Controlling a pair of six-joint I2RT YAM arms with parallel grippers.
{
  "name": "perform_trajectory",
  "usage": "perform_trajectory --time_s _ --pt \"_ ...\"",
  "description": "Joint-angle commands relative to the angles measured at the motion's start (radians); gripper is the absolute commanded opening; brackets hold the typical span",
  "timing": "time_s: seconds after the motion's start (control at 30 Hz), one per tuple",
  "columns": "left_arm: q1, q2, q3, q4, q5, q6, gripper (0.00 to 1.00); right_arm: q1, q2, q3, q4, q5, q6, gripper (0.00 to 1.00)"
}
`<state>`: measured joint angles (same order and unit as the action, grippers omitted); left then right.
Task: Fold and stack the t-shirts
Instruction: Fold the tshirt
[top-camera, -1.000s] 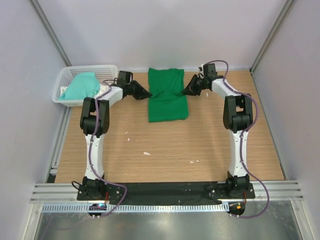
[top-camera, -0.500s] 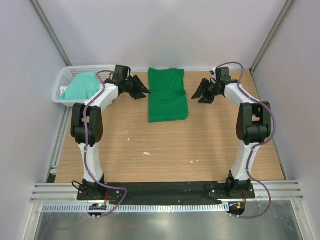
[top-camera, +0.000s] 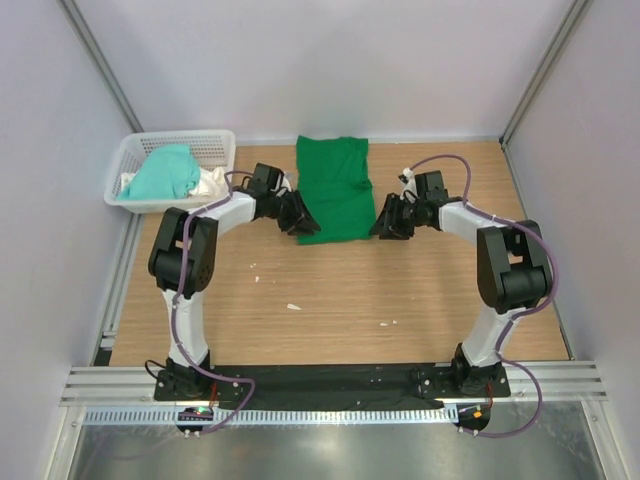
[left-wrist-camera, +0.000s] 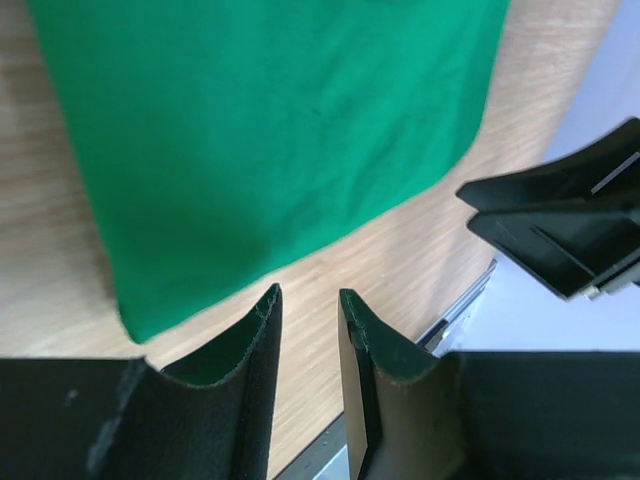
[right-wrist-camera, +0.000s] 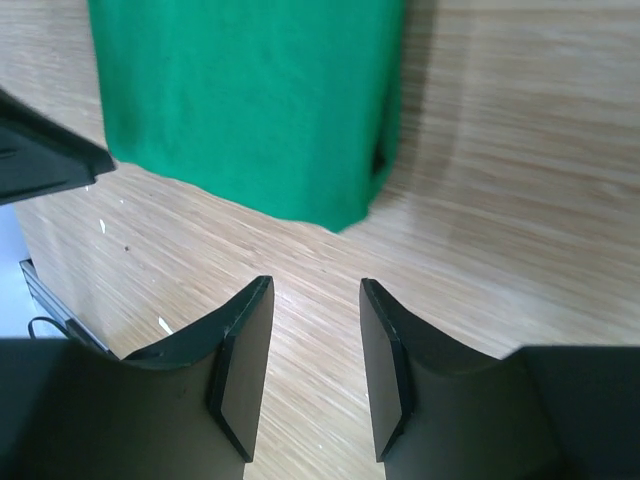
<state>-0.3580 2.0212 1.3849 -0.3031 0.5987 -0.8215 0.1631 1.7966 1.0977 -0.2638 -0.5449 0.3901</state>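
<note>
The deep green t-shirt (top-camera: 335, 190) lies folded into a long rectangle at the middle back of the table. My left gripper (top-camera: 300, 220) sits at its near left corner, open, with only wood between the fingers (left-wrist-camera: 262, 335). At the near right corner my right gripper (top-camera: 385, 222) is also open and empty. In the left wrist view the green t-shirt (left-wrist-camera: 280, 130) fills the area just ahead of the left gripper (left-wrist-camera: 308, 305). The right wrist view shows the shirt's corner (right-wrist-camera: 340, 205) just ahead of the right gripper (right-wrist-camera: 315, 300). A mint-teal t-shirt (top-camera: 165, 172) lies crumpled in the basket.
The white lattice basket (top-camera: 215, 137) stands at the back left and also holds some white cloth (top-camera: 210, 184). Small white scraps (top-camera: 293, 306) lie on the wooden table (top-camera: 400, 290). Grey walls close in the left, right and back.
Both grippers opened and left the shirt's far sides. They swung outward, then came toward me to the shirt's near corners. The shirt lies as before.
</note>
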Motion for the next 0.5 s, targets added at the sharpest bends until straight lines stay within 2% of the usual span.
perform_trajectory --time_s 0.0,0.33,0.47 --pt "0.027 0.025 0.011 0.052 0.019 0.035 0.30 0.027 0.017 0.040 0.109 0.003 -0.011 0.46" --pt "0.028 0.054 -0.012 -0.004 -0.016 0.084 0.30 0.029 0.093 0.107 0.025 0.068 -0.034 0.46" --pt "0.030 0.071 -0.014 -0.031 -0.017 0.100 0.30 0.027 0.109 0.093 0.050 0.042 -0.033 0.46"
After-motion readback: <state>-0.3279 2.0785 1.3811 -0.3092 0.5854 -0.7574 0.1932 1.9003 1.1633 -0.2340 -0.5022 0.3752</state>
